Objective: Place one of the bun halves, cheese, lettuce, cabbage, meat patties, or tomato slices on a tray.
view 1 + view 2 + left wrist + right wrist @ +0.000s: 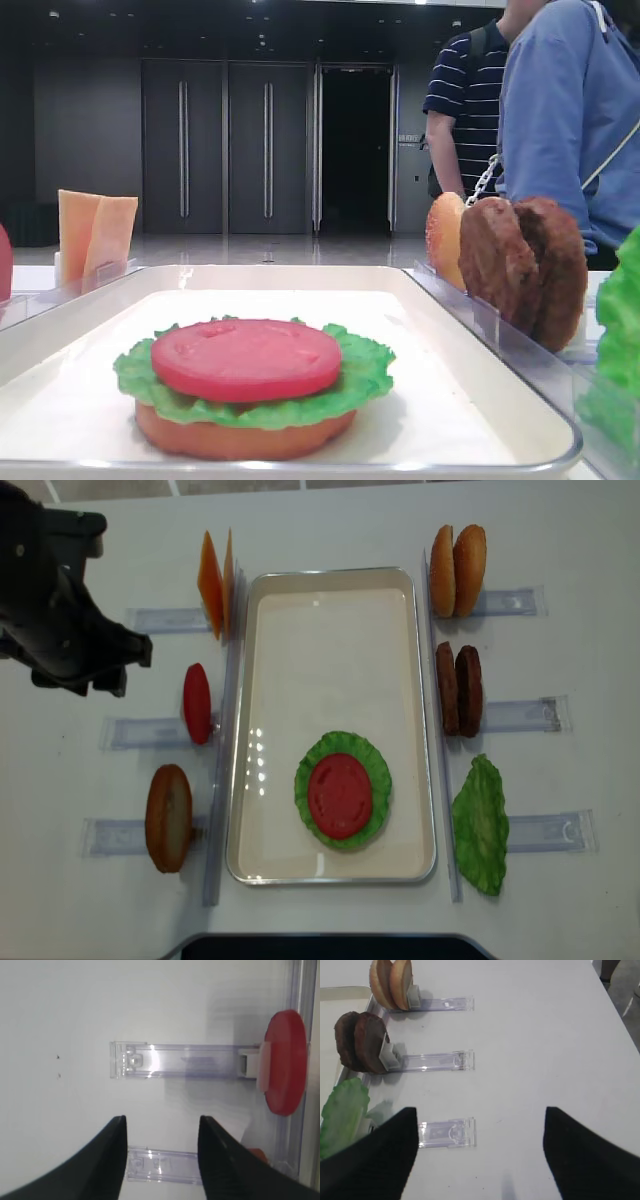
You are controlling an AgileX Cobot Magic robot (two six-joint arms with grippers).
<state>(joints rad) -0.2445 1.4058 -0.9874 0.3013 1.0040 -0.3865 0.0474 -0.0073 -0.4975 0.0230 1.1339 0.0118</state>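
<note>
One exterior view sits low at the tray's (500, 380) near rim, looking level along it toward the doors behind, very close to the stacked tomato slice (246, 358). The other exterior view looks straight down on the whole table (330, 530) from well above. The right wrist camera looks down past its claw (480, 1155) at the meat patties (361, 1042) ahead and left of it; both exterior views share these. The left wrist camera looks down past its claw (162, 1160) at a standing tomato slice (285, 1062) ahead and right, also seen from overhead.
</note>
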